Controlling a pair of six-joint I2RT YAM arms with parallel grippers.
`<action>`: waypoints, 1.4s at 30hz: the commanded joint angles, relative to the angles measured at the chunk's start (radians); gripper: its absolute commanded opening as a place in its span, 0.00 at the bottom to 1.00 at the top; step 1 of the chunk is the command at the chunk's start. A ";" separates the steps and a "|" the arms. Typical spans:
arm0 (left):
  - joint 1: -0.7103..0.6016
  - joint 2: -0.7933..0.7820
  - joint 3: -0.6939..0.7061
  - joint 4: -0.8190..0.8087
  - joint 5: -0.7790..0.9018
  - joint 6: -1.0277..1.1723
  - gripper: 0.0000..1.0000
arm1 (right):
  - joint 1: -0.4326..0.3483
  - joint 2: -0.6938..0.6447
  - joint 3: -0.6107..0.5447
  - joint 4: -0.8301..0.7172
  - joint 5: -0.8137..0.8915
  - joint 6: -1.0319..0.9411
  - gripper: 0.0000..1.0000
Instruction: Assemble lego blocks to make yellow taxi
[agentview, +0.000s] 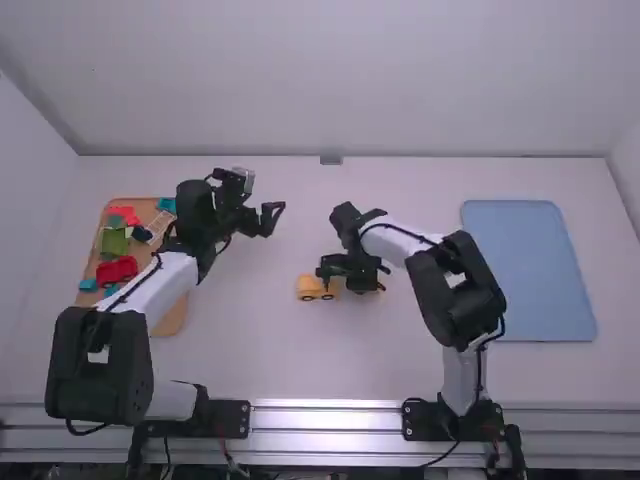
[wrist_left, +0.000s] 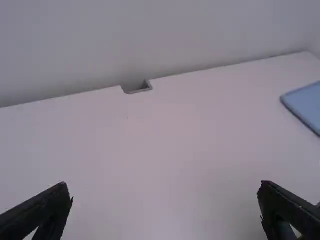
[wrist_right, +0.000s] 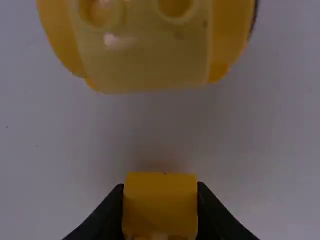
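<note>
The right pincer (wrist_right: 160, 185) is narrowed on a yellow block (wrist_right: 160, 207), 1 finger on each side of it; whether the block touches the table I cannot tell. Just beyond those fingertips, apart from the block, lies the yellow car body (wrist_right: 145, 60), with 2 round studs showing; in the high view it sits upright on its wheels, to the pincer's left.

The step in hand looks like setting this block down on the table beside the car, so the taxi seems only part built. The next move probably calls for opening the right pincer to leave the block on the table, then backing away. The body looks loose, with nothing bracing it, so a sideways push could slide it.

Farther off, ahead and to the left of the right pincer, is the left pincer (wrist_left: 165, 186), wide and with nothing between its fingers; it might steady the body if brought closer. Well to the right pincer's right lies a blue mat (agentview: 530, 270). Farthest, on its left side, is a brown tray (agentview: 172, 318) with a red toy car (agentview: 117, 270) and a green block (agentview: 114, 241); the left arm (agentview: 150, 292) reaches across part of it, clear of the working spot.
</note>
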 joint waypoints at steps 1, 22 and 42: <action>0.011 -0.023 0.001 -0.003 0.015 0.000 0.99 | -0.003 0.016 -0.009 0.000 -0.007 -0.010 0.27; 0.012 -0.023 0.001 -0.064 0.026 0.144 0.99 | -0.067 -0.151 0.201 -0.202 -0.296 -0.049 0.99; 0.021 -0.175 0.001 -0.514 0.417 0.970 0.99 | -0.337 -0.249 0.135 -0.087 -0.549 0.027 0.99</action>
